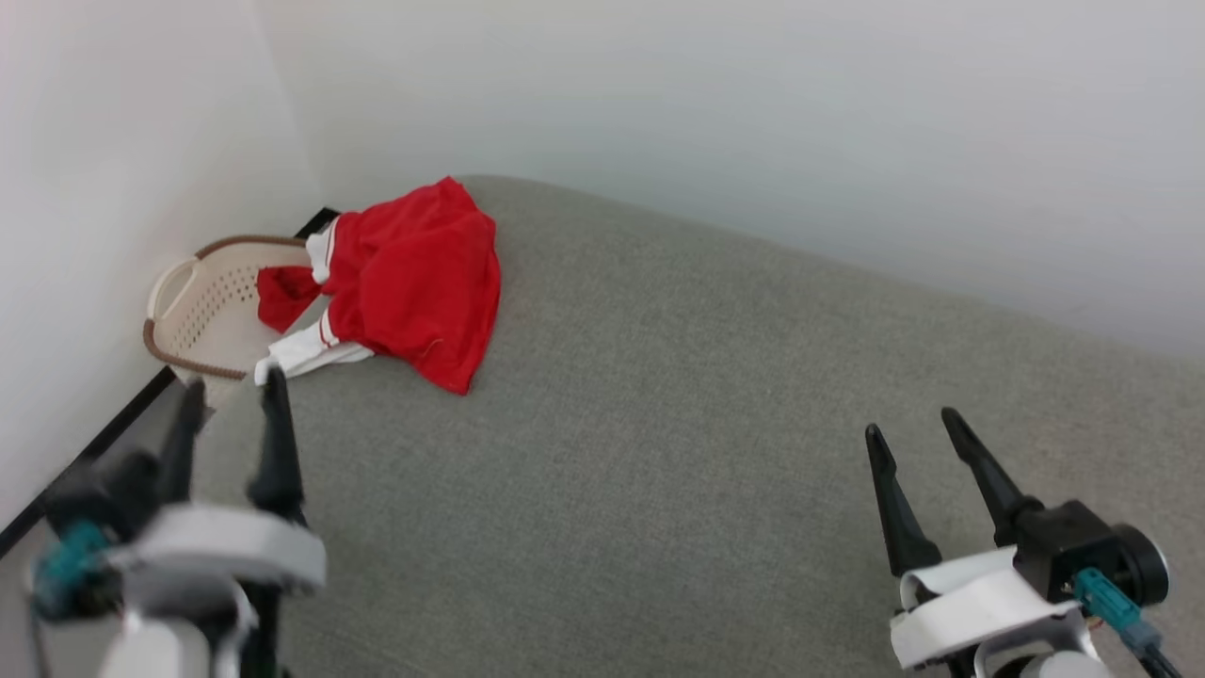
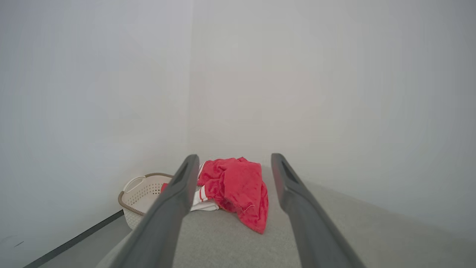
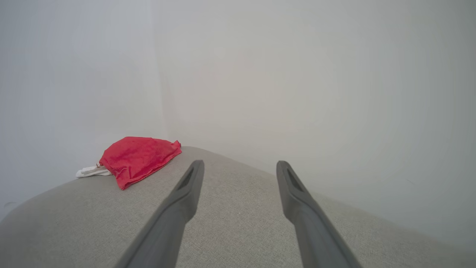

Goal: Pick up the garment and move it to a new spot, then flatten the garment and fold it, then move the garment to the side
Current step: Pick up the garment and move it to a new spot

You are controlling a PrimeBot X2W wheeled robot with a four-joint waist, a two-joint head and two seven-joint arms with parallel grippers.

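Observation:
The garment (image 1: 414,282), bright red with white sleeve panels and striped trim, lies crumpled at the far left corner of the grey padded surface (image 1: 706,424), one red part hanging over into a basket. My left gripper (image 1: 233,389) stands open at the lower left, short of the garment's white sleeve. In the left wrist view the garment (image 2: 238,190) lies ahead between the spread fingers (image 2: 174,201) of the left gripper (image 2: 232,162). My right gripper (image 1: 908,426) is open at the lower right, far from the garment (image 3: 137,158), which sits to the left of the right gripper (image 3: 240,165).
A cream perforated laundry basket (image 1: 202,311) with a brown rim stands on the floor against the left wall, beside the surface's corner; it also appears as the basket (image 2: 143,193) in the left wrist view. White walls close in behind and to the left.

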